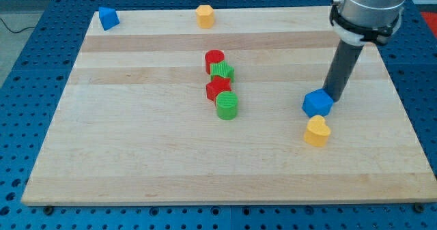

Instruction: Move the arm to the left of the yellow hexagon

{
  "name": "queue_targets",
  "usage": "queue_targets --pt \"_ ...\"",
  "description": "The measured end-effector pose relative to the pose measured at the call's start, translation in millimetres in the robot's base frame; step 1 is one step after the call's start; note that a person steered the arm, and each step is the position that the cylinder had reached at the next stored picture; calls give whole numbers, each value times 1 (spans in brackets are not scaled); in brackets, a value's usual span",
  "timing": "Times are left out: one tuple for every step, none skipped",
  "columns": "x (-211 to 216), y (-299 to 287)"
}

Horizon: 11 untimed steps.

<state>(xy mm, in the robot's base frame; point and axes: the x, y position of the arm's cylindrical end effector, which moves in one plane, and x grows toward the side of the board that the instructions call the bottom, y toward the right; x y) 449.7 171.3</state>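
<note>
Cataloguing the board as it lies, item by item.

Item: yellow hexagon (205, 16). Position: top edge of the wooden board (136, 148), a little left of centre. Nothing touches it; bare wood lies on its left side, which is the spot the task calls for.

Item: my tip (333, 95). Position: right half of the frame, at mid height, its very end partly hidden behind the blue block (317, 103), which it touches or nearly touches. There are no jaws on this rig, only a plain rod, so nothing is gripped and no opening can be reported. The hexagon lies well apart from the tip, toward the upper left.

Item: yellow heart-shaped block (317, 131). Just below the blue block, near or touching it.

Item: central cluster. Red cylinder (214, 59), green block (222, 71), red star-like block (218, 88) and green cylinder (227, 105), packed in a short column running downward.

Item: blue block at the upper left corner (108, 18), alone.

Judgement: a path along the upper board would probably pass clear of the cluster, but should approach the hexagon without nudging it.
</note>
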Motion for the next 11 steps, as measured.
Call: queue_targets --pt "9 -7" --pt "3 15" --pt "-29 20" --pt "-112 11" --pt "-181 -23" --pt "-170 -67" --pt "-152 -101" --pt "-168 -161" --pt "-178 -237" --pt "-185 -297" --pt "-224 -296"
